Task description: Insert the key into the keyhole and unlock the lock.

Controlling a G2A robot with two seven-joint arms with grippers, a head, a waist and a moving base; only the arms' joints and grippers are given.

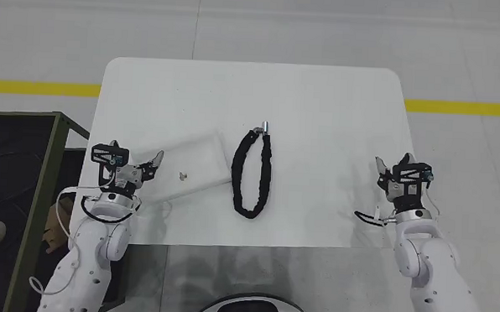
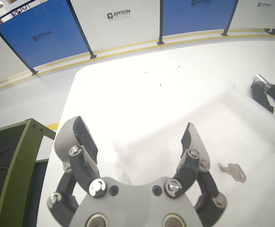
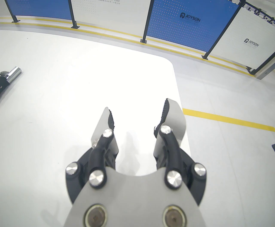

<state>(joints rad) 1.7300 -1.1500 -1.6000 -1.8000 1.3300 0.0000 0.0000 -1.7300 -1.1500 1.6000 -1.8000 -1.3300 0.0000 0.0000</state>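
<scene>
One small silver key (image 1: 182, 175) lies flat on a clear plastic sheet (image 1: 206, 152), left of centre in the top view. Nothing holds it, so I judge the job to be at its first step: picking up the key.

The lock (image 1: 251, 174), a black covered chain loop with a short metal barrel (image 1: 266, 126) at its upper end, lies just right of the sheet, mid-table (image 1: 336, 101). I can't make out the keyhole.

My left hand (image 1: 137, 161) sits by the sheet's left edge, near the key, fingers spread and empty. My right hand (image 1: 394, 166) rests near the table's right edge, well apart from the lock, also spread and empty.

Next I'd need a fine pinch on a thin key, which may skid on the slick plastic. A green frame (image 1: 32, 138) stands off the table's left side. Nothing lies between my left hand and the key.
</scene>
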